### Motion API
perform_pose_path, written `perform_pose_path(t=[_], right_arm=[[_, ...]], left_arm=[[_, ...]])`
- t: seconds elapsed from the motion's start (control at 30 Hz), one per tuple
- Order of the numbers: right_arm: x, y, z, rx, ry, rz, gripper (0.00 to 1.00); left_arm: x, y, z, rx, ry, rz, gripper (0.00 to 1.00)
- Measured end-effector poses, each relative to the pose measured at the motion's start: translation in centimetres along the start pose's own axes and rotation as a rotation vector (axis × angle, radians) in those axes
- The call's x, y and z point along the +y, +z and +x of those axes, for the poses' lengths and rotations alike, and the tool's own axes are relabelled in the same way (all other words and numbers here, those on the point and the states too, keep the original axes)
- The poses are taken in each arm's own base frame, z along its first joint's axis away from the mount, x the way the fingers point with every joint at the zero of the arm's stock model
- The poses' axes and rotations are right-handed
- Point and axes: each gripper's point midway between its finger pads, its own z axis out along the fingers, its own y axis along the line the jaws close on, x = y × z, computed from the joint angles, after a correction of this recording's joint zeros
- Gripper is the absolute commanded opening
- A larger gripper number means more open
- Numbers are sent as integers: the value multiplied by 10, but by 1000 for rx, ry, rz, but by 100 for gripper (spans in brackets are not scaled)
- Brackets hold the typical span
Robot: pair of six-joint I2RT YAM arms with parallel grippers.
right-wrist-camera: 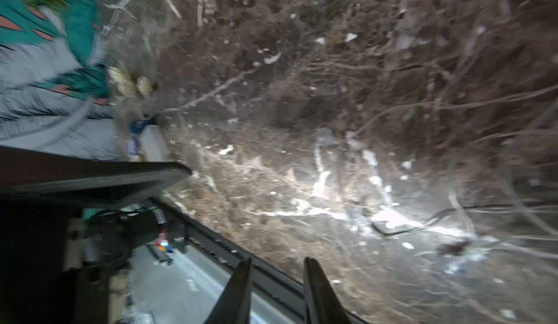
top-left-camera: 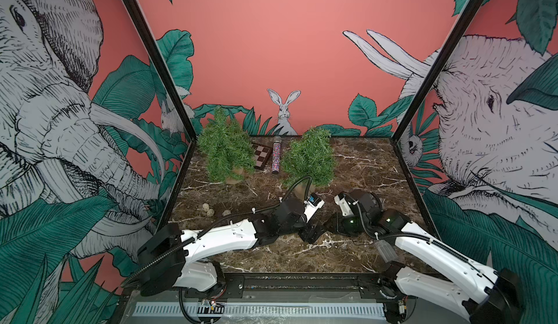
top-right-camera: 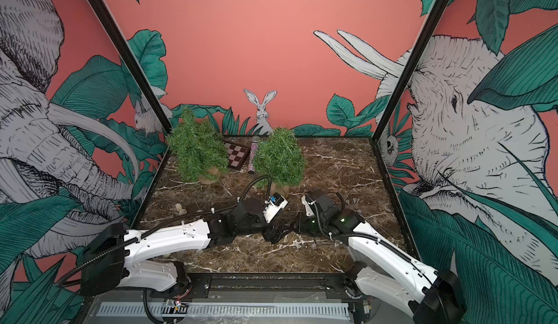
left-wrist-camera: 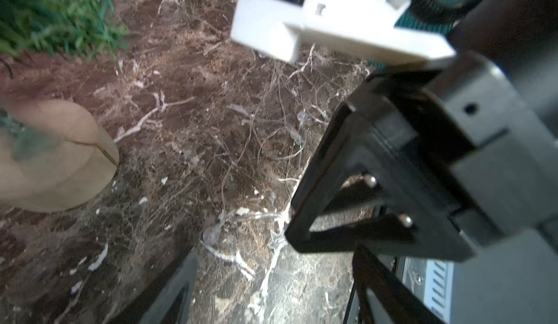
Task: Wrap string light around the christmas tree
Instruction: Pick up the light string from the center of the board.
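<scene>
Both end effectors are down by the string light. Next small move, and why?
Probably lower the left end effector and close it on the thin clear-bulbed string light wire. It lies loose on the brown marble table just ahead of the open fingers, the right end effector is open and empty, and no wire shows on the nearer green bristly tree.

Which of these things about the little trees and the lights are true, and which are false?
1. Two little green trees stand on the table. True: the left tree and the right tree are both upright.
2. The string light is already wound around a tree. False: its thin wire lies loose on the table.
3. A checkerboard lies between the two trees. True.
4. The glitter tube is being held up in the air. False: it rests on the table beside the checkerboard.
5. The speckled eggs sit on the table's right side. False: they sit on its left side.
</scene>
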Motion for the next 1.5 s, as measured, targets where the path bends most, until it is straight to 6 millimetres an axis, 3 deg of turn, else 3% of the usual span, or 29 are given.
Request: perform_pose_path(t=[0.1,0.27,0.37,0.4,0.53,0.63,0.83,1.07,1.3,1.5], right_arm=[[-24,10,12,50,-31,134,67],[-46,29,20,107,-95,284,66],[-48,43,24,140,-133,330,54],[-47,48,24,147,-153,329,43],[-25,57,23,131,-170,232,11],[-3,55,20,99,-149,107,0],[55,37,15,69,-100,-165,0],[96,19,7,58,-72,-350,0],[118,15,-4,45,-48,-433,0],[137,7,-14,28,-44,-500,0]], left_arm=[[15,-2,17,38,-14,-66,85],[43,-6,21,60,-49,-180,85],[57,-10,20,65,-84,-229,85],[60,-11,19,64,-93,-240,85],[67,-20,21,72,-124,-264,85],[69,-32,13,46,-169,-252,85],[76,-75,-20,-102,-261,-211,84],[49,-85,-10,-82,-239,-98,85],[7,-74,6,-62,-148,22,84],[20,-49,19,-25,-152,-40,75]])
